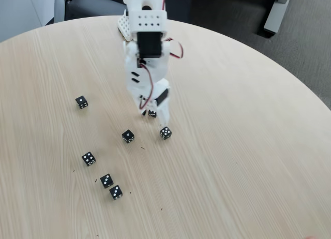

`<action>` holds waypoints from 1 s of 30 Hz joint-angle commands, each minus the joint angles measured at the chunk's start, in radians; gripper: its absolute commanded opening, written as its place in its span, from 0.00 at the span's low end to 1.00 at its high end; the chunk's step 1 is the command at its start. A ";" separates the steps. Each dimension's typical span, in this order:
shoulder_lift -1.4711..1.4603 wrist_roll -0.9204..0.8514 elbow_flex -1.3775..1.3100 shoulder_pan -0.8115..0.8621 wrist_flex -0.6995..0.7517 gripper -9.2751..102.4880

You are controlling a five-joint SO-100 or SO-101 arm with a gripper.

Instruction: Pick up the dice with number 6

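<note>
My white gripper (154, 116) reaches down onto the middle of the round wooden table (248, 146) in the fixed view. A small black die (152, 113) sits between its two fingers, at or just above the tabletop. I take it for the dice with number 6, though its white pips are partly hidden and too small to count. The fingers stand close on either side of it, and I cannot tell whether they press on it. A black die showing one pip (128, 136) lies just front-left of the gripper. Another black die (165, 133) lies just in front of the right finger.
More black dice lie to the left and front-left: one at far left (81, 102), one lower (88, 159), and a pair close together (106, 180) (116, 192). The arm's base (126, 24) stands at the table's far edge.
</note>
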 commanded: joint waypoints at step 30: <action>0.012 -0.640 -0.012 0.015 0.008 0.29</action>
